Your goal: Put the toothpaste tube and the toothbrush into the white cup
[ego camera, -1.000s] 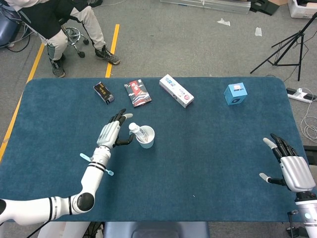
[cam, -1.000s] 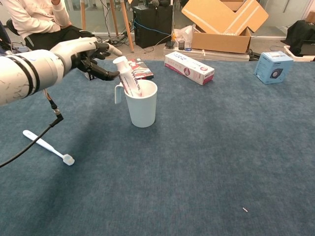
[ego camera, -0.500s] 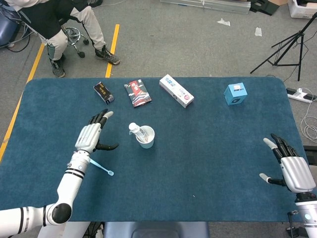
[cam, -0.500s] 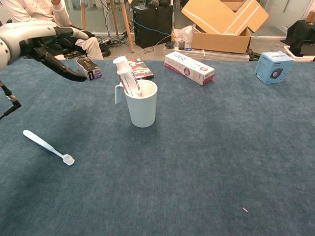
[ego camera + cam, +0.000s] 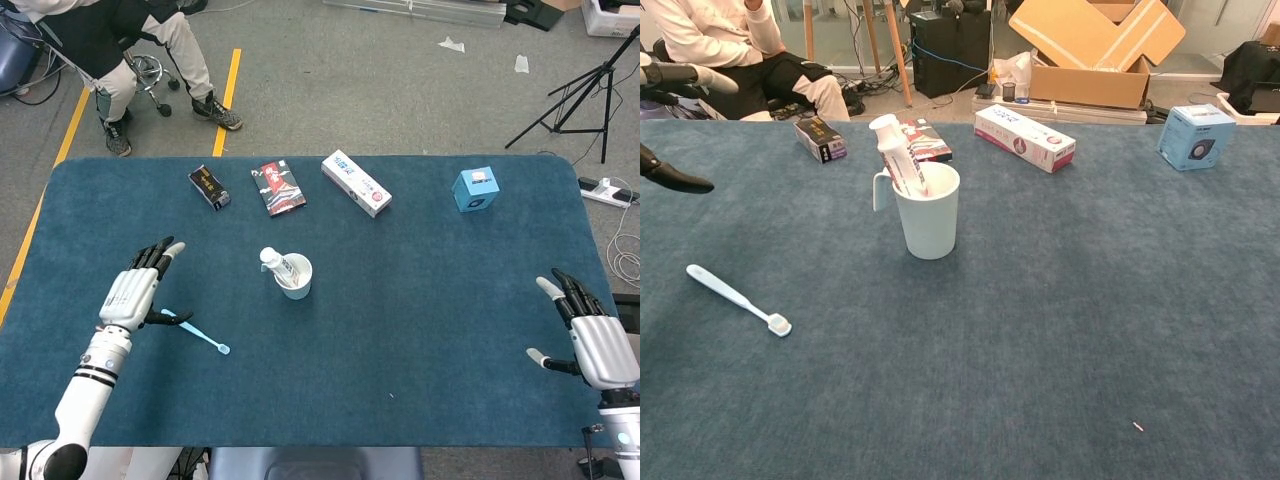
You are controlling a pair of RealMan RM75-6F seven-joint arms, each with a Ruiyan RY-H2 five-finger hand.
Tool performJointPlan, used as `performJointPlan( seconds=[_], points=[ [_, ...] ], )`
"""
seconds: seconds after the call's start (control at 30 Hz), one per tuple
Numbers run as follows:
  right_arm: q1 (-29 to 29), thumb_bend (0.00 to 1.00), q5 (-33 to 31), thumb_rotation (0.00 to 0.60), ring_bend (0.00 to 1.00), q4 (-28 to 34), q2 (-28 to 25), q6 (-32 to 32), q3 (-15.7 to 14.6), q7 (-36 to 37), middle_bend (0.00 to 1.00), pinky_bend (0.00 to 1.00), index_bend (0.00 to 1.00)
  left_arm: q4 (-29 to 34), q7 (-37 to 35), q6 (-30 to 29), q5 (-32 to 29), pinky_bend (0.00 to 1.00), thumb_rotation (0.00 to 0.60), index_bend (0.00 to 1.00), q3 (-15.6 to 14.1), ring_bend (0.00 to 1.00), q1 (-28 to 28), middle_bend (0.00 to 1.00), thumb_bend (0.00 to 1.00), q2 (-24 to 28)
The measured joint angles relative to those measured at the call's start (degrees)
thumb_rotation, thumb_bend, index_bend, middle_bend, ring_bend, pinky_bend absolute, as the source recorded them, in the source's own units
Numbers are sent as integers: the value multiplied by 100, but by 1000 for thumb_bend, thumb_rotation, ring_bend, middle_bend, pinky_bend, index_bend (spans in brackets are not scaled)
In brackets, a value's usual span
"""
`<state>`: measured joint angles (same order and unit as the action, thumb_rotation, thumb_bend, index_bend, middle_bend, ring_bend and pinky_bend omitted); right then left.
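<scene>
Toothpaste tube (image 5: 897, 153) stands tilted inside the white cup (image 5: 929, 213), capped end up and leaning toward the cup's handle side. Cup sits upright on the blue counter (image 5: 420, 300), roughly mid-left in the head view.

Toothbrush (image 5: 737, 299) lies flat on the counter, outside the cup and well apart from it, bristle head pointing toward the cup side (head view places it just beside the left hand, its handle end near the thumb; contact cannot be told).

Left hand (image 5: 135, 293): fingers apart and extended, holding nothing, palm down over the counter to the left of the cup. In the chest view only fingertips show at the left edge.

Right hand (image 5: 594, 335): fingers spread, holding nothing, at the far right edge of the counter, well apart from every object.

Along the far edge of the counter: small dark box (image 5: 209, 186), dark flat packet (image 5: 279, 187), long white carton (image 5: 356, 183), blue cube box (image 5: 475, 189). A seated person (image 5: 120, 40) is beyond the far left corner.
</scene>
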<state>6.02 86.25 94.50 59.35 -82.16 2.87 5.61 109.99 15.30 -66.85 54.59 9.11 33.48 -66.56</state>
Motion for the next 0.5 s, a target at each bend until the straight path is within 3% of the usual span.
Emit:
performJointPlan(
  seconds=[0.3,0.5],
  points=[
    [-94,41,-31,600,0,-7,-73,-167,50,169,0,180,135,-772,229,-253,1257,0,600,0,-579,0,-304,0,0,-164],
    [-97,41,-74,600,0,-19,-84,-137,67,193,0,180,135,-1477,80,-276,1737,0,600,0,-812,0,-463,0,0,-427]
  ],
)
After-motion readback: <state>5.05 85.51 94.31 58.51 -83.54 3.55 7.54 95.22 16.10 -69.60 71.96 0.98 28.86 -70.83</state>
